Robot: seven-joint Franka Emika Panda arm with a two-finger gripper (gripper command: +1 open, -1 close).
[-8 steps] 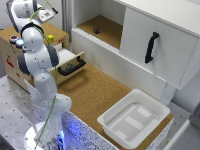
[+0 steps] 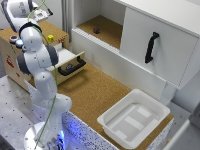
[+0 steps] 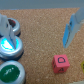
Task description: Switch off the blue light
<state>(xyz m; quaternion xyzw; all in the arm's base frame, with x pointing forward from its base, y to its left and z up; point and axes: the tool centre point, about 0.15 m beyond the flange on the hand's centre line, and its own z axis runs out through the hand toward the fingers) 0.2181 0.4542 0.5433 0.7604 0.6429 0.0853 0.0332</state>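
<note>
the blue light (image 3: 10,46) glows beside one finger of the spread claw (image 3: 37,27); centre a fingertip, press straight down.

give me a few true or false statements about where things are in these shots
1. The white plastic tray sits on the cork surface. True.
2. The wooden box's drawer with the black handle is shut. False: it is pulled open.
3. The small round pale-blue glowing light is lit. True.
4. The pincer is shut on the red cube marked D. False: its fingers stand apart and the cube lies free.
5. The white cabinet door's black handle lies in the tray. False: it is mounted on the door.
</note>
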